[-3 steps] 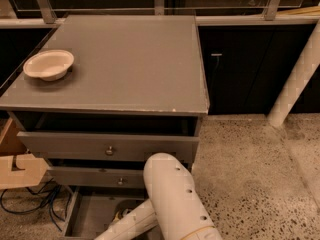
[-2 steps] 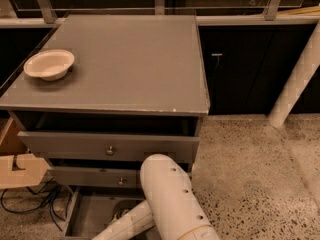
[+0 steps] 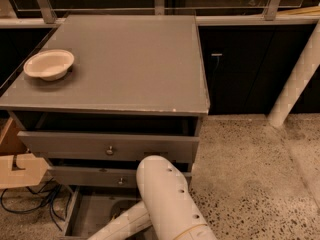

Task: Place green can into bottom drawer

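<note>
The grey three-drawer cabinet (image 3: 125,69) fills the left of the camera view. Its bottom drawer (image 3: 92,211) is pulled open at the lower edge of the view and part of its flat grey floor shows. My white arm (image 3: 165,199) reaches down from the lower middle, and its forearm (image 3: 120,224) slants left over the open bottom drawer. The gripper is below the frame's edge, out of view. The green can is out of view.
A cream bowl (image 3: 49,64) sits on the cabinet top at the left. The two upper drawers, each with a small round knob (image 3: 110,150), stand slightly open. A wooden piece (image 3: 17,166) and blue cables (image 3: 30,204) lie left; a white post (image 3: 295,84) right.
My arm has shifted slightly to the left over the open bottom drawer. Nothing else has moved.
</note>
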`<action>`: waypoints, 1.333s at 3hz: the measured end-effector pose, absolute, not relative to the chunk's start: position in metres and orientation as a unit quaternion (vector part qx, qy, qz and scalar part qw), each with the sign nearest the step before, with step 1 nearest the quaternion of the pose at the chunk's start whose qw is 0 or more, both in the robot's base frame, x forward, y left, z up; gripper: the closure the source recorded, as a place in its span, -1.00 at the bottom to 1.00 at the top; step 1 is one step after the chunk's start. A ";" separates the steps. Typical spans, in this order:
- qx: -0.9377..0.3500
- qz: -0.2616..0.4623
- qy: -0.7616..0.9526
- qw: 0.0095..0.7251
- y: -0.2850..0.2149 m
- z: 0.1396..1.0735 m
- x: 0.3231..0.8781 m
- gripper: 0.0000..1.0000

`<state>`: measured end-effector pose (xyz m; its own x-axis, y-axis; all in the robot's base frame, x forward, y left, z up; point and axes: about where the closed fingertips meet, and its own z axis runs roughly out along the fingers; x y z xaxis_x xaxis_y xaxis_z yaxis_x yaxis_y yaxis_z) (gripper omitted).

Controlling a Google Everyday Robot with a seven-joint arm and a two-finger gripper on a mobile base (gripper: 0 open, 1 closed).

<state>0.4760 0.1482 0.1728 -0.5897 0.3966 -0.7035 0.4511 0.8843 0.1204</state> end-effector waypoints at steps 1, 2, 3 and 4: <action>0.242 -0.038 0.892 0.381 0.149 0.171 0.474 1.00; 0.243 -0.040 0.893 0.377 0.150 0.169 0.471 1.00; 0.251 -0.043 0.895 0.367 0.151 0.165 0.467 1.00; 0.252 -0.043 0.895 0.366 0.151 0.167 0.466 1.00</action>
